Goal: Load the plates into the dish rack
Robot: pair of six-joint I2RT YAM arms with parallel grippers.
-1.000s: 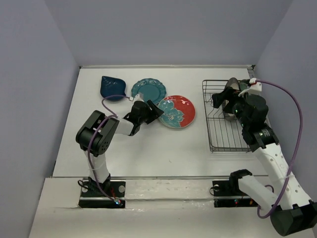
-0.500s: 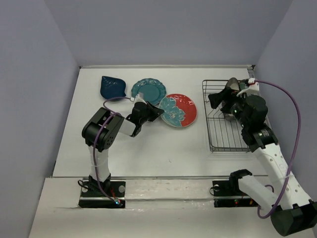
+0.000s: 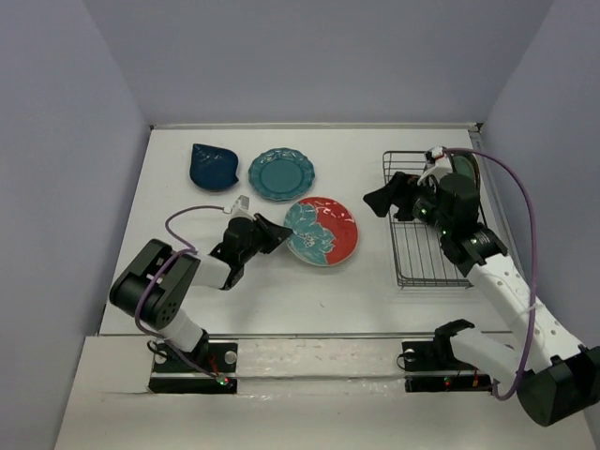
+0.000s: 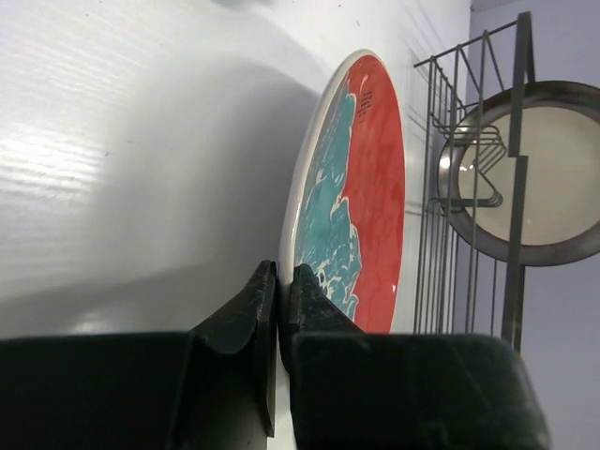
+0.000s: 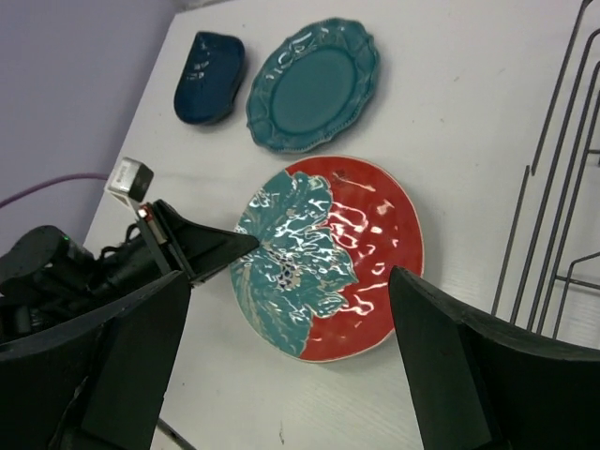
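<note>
My left gripper (image 3: 281,234) (image 4: 278,272) is shut on the left rim of the red plate with teal flowers (image 3: 323,232) (image 4: 370,187) (image 5: 328,253) at mid-table. Whether the plate is off the table I cannot tell. The teal scalloped plate (image 3: 281,174) (image 5: 314,84) and the navy leaf-shaped plate (image 3: 213,166) (image 5: 208,77) lie flat behind it. The black wire dish rack (image 3: 412,253) (image 4: 469,187) stands at the right, with a dark-rimmed plate (image 3: 466,167) (image 4: 553,178) upright at its far end. My right gripper (image 3: 386,199) (image 5: 289,277) hangs open by the rack's left edge, looking down on the red plate.
Grey walls close in the white table (image 3: 309,300) at the back and both sides. The left arm's purple cable (image 3: 192,214) loops over the table beside its wrist. Rack wires (image 5: 553,187) run along the right edge of the right wrist view.
The left gripper shut on the red plate's rim and pulled it nearer and to the left. The right gripper, still open, moved left off the rack's far end.
</note>
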